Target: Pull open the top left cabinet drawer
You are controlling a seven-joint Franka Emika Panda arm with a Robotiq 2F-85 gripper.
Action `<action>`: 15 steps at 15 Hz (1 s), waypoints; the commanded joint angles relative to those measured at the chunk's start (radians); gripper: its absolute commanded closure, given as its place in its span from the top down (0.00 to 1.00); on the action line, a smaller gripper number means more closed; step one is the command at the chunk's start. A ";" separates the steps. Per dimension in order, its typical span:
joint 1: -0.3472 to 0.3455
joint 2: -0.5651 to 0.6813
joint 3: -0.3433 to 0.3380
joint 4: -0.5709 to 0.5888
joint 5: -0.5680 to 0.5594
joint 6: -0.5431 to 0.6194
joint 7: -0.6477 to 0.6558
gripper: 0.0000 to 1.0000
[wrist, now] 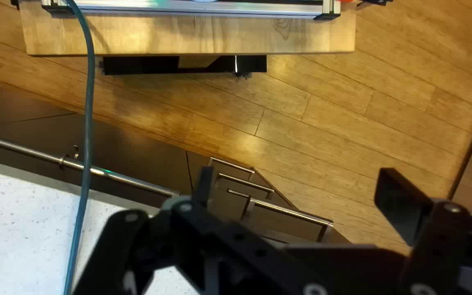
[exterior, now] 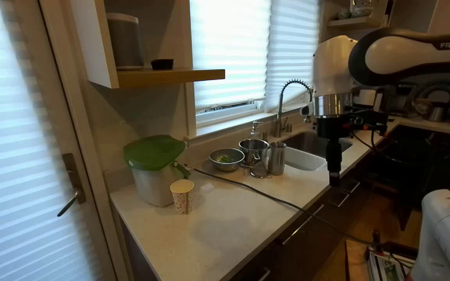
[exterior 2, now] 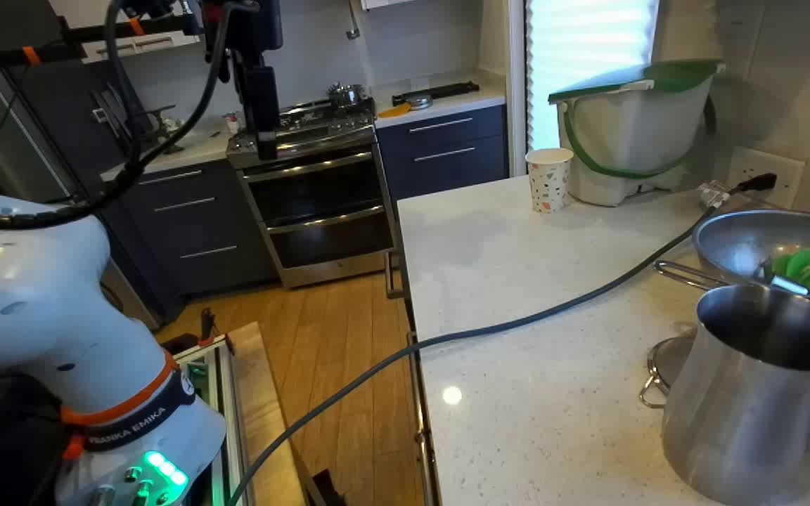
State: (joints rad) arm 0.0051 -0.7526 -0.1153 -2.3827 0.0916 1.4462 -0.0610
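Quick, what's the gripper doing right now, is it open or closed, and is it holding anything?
Gripper: open wide in the wrist view, holding nothing.

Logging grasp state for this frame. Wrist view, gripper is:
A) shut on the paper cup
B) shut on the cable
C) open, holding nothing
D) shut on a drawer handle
C: in the wrist view the gripper has its fingers wide apart, nothing held between them.

A cable [exterior 2: 489, 329] crosses open space beside the counter [exterior 2: 503, 393]
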 commanded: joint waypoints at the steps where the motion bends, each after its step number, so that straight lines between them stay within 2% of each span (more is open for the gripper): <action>1: -0.019 0.003 0.013 0.003 0.007 -0.003 -0.011 1.00; 8: -0.019 0.003 0.013 0.003 0.007 -0.003 -0.011 1.00; 10: 0.019 0.074 0.032 -0.018 0.001 0.034 -0.066 1.00; 15: 0.127 0.255 0.141 -0.098 -0.008 0.281 -0.198 1.00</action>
State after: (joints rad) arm 0.0769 -0.6234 -0.0267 -2.4528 0.0918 1.6008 -0.2014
